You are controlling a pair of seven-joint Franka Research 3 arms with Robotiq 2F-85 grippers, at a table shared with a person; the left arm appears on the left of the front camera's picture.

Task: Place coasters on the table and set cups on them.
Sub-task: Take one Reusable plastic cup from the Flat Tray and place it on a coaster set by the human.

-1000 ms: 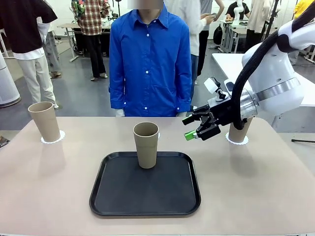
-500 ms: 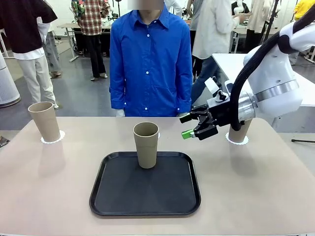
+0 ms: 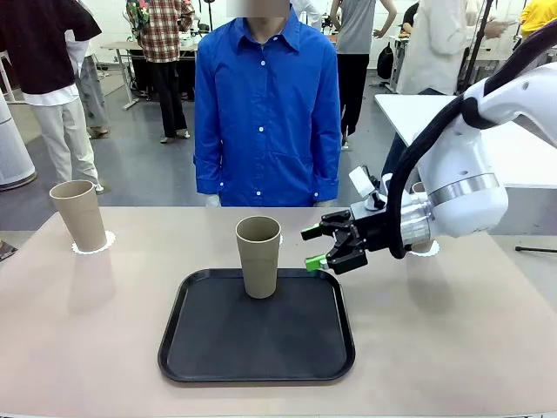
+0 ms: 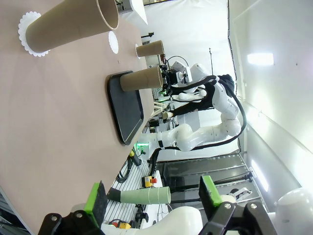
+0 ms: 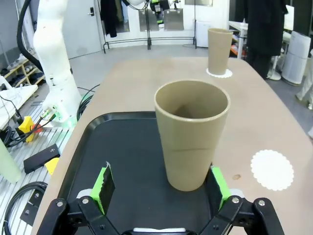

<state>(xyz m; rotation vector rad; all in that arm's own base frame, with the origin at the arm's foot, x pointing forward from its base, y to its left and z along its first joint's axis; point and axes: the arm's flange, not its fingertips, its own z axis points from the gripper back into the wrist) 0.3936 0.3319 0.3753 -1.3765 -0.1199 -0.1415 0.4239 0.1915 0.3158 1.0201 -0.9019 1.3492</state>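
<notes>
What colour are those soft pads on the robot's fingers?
Bright green pads on black fingers, clearest in the right wrist view.

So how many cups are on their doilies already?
Two tall tan tumblers look done: one on the left white lacy doily, one at the far right. The right gripper, fingers open, is approaching the third tumbler on the black tray. The empty doily waits for it.
</notes>
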